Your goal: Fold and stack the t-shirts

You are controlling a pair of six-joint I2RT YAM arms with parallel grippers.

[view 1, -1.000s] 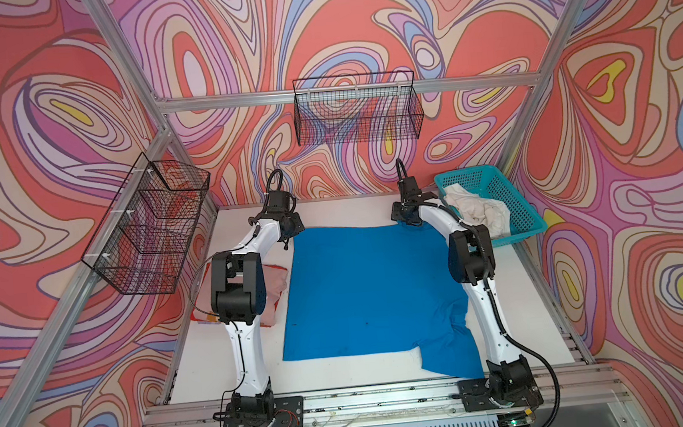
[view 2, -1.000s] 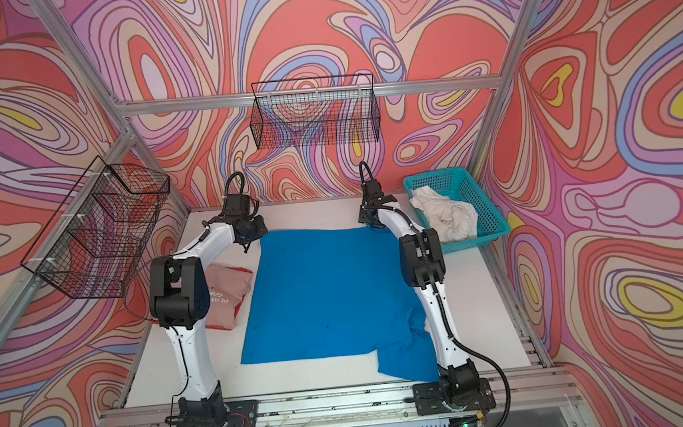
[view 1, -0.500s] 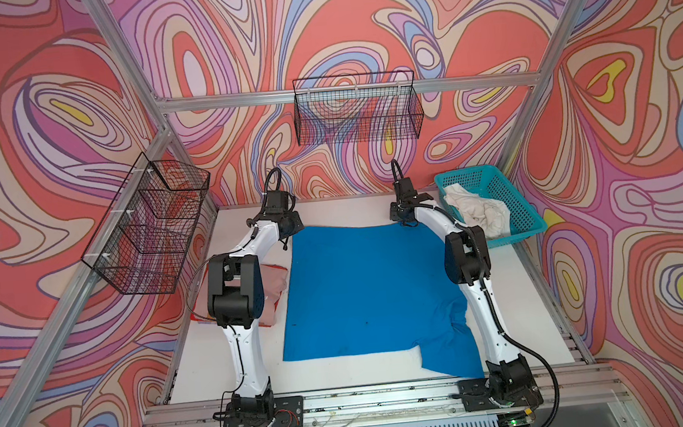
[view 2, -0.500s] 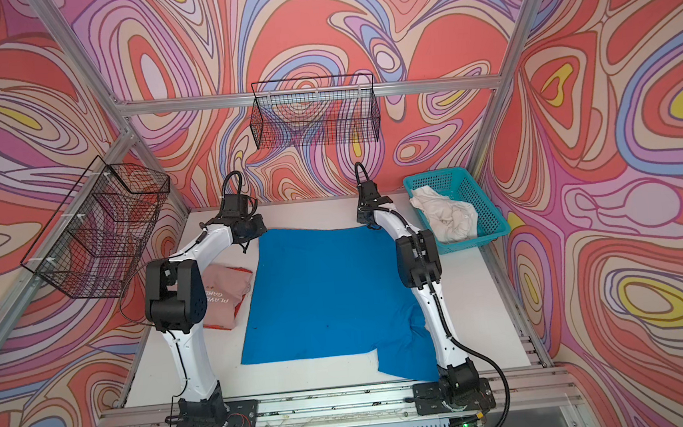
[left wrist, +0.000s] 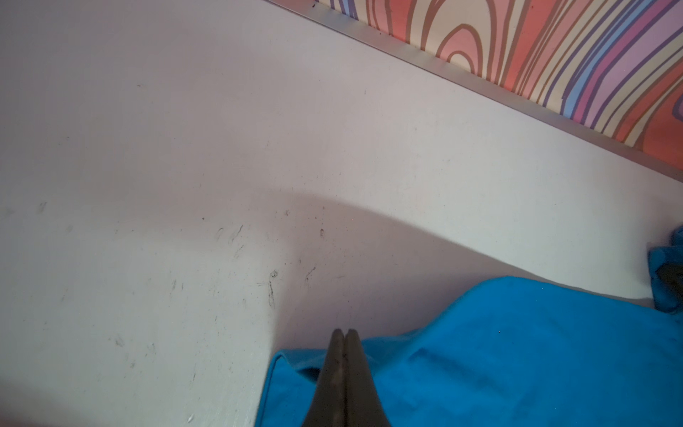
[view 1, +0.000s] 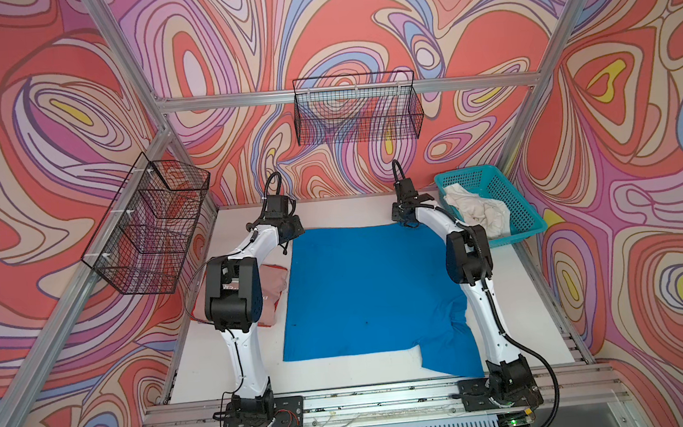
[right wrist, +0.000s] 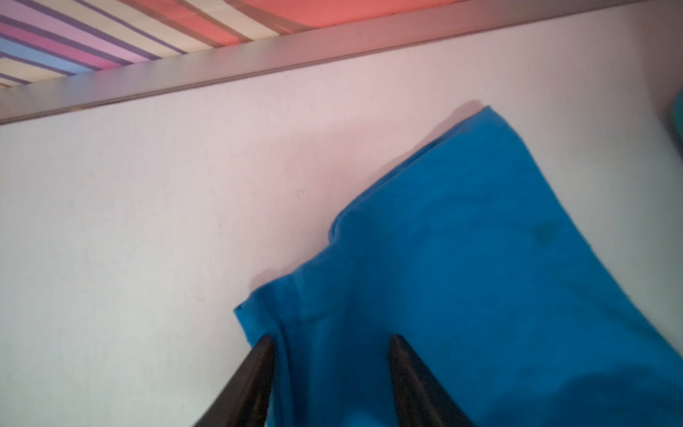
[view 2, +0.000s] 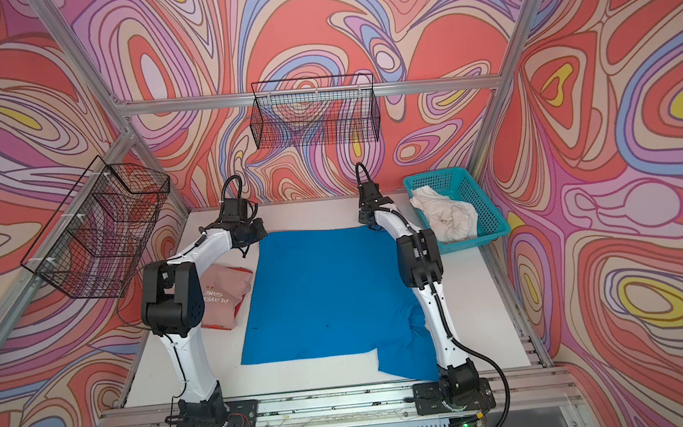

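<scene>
Blue t-shirt (view 1: 362,288) far corners: left fingers (left wrist: 334,377) pressed together, right fingers (right wrist: 255,377) spread, bare table (left wrist: 184,185) beyond.

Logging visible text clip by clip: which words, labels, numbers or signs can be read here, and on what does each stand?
"GAME": white print, upside down in a top view, on the pink t-shirt.
"PLAYER": same print, next line; the rest is hidden behind the left arm.
The white label on that arm's elbow: too small to read.
No text on the blue t-shirt, off-white t-shirt or teal basket.
</scene>
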